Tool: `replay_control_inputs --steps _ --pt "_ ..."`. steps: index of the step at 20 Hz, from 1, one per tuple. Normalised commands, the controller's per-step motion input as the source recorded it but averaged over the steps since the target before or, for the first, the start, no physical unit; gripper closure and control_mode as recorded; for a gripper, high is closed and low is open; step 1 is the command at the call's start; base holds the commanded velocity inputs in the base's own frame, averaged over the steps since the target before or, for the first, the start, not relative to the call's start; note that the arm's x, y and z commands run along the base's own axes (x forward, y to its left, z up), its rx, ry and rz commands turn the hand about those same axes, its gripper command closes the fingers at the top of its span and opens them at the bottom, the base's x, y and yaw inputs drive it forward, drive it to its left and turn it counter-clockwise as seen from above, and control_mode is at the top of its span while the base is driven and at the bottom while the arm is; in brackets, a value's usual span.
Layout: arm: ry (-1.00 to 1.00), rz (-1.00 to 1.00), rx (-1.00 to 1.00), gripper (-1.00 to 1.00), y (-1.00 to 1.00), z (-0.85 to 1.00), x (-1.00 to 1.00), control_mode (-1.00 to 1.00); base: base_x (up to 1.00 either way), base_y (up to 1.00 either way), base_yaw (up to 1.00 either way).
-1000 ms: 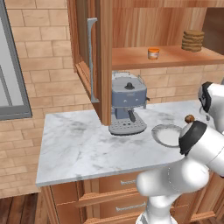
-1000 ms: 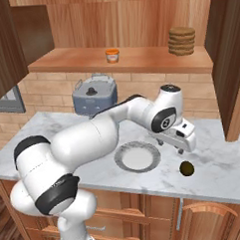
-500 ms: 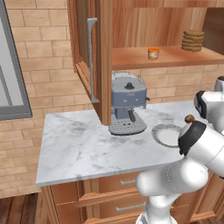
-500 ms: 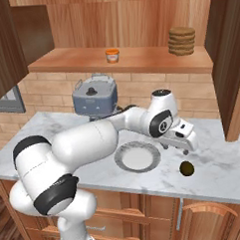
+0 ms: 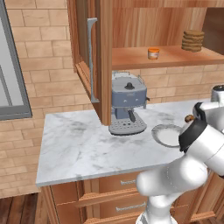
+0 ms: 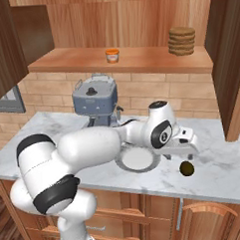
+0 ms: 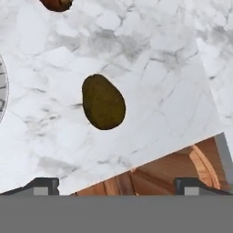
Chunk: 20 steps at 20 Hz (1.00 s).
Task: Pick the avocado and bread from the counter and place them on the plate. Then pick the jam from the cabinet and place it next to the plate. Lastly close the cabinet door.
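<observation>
A dark green avocado (image 7: 103, 102) lies on the marble counter near its front edge, also seen right of the plate (image 6: 138, 158) as the avocado (image 6: 187, 169). My gripper (image 7: 119, 186) hovers just above it, open wide, with nothing between the fingertips (image 7: 43, 185). From the right base view the gripper (image 6: 182, 154) hangs between plate and avocado. A brown piece of bread (image 7: 57, 3) lies beyond the avocado, and the bread (image 5: 189, 118) peeks out behind my arm. The jam (image 6: 112, 55) stands on the cabinet shelf. The cabinet door (image 5: 92, 65) stands open.
A grey coffee machine (image 6: 94, 101) stands on the counter behind the plate. A brown stack (image 6: 182, 40) sits on the right of the shelf. Another open door (image 6: 233, 61) hangs at the right. The counter's front edge (image 7: 150, 157) runs close to the avocado.
The arm's wrist has dipped lower toward the counter beside the avocado. The jaws have stayed wide apart. Avocado, bread, plate and jam have not moved.
</observation>
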Motion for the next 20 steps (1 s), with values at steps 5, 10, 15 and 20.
replay_control_inputs --steps 5,10,15,20 --pt "0.28 0.28 -0.08 -1.00 -0.05 -0.07 0.04 -1.00 0.00 0.00 0.00" --pt "0.26 0.36 -0.01 -1.00 -0.02 -0.08 0.11 -1.00 0.00 0.00 0.00" --pt "0.01 0.23 0.12 -1.00 -0.01 -0.22 0.08 -1.00 0.00 0.00 0.00" --pt "0.08 0.20 0.14 -1.00 0.00 -0.07 0.19 -1.00 0.00 0.00 0.00"
